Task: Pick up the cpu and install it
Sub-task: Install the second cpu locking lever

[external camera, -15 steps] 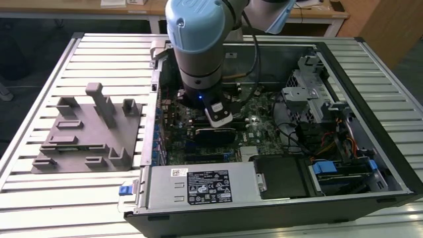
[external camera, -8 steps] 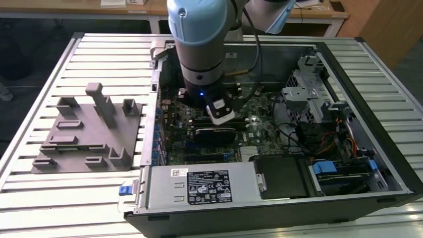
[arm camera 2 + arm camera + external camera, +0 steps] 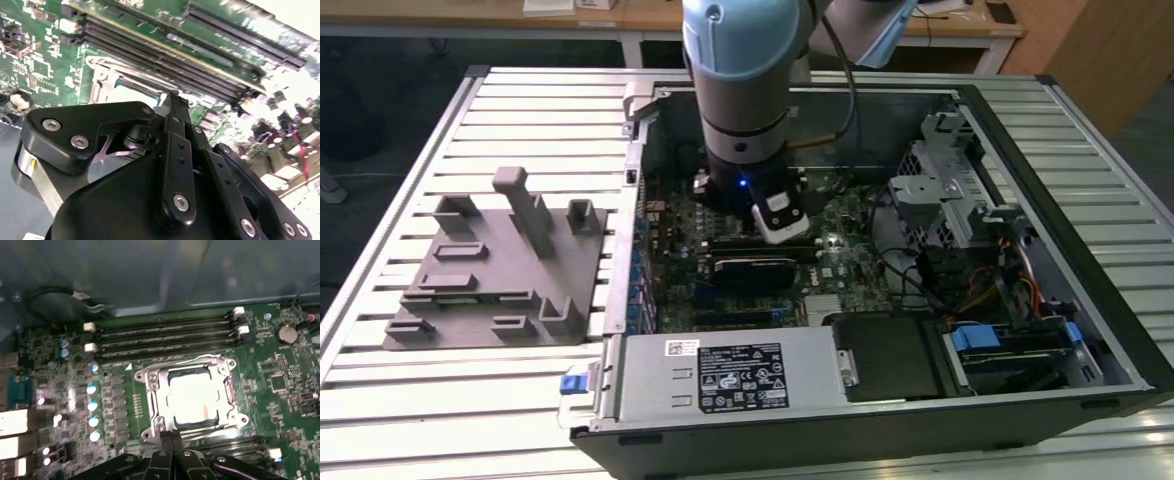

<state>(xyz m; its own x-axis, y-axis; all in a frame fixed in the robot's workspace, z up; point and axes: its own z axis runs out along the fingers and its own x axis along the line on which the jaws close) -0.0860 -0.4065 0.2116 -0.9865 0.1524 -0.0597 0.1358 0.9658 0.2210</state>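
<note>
The cpu [image 3: 192, 397], a pale silvery square, lies flat inside the metal-rimmed socket frame [image 3: 150, 390] on the green motherboard [image 3: 280, 385]. In the first wrist view my gripper [image 3: 170, 436] hovers just off the socket's edge, its two black fingers pressed together with nothing between them. The second wrist view has the same shut fingertips [image 3: 173, 97] poised over the socket frame [image 3: 107, 80]. In the exterior view my arm [image 3: 744, 110] reaches down into the open computer case [image 3: 1014, 380] over the middle of the board.
Rows of memory slots [image 3: 165, 337] run beside the socket. A grey fixture [image 3: 494, 270] stands on the slatted table at the exterior view's left. A power supply box [image 3: 734, 375], drive cage [image 3: 941, 180] and cables [image 3: 987, 290] crowd the case.
</note>
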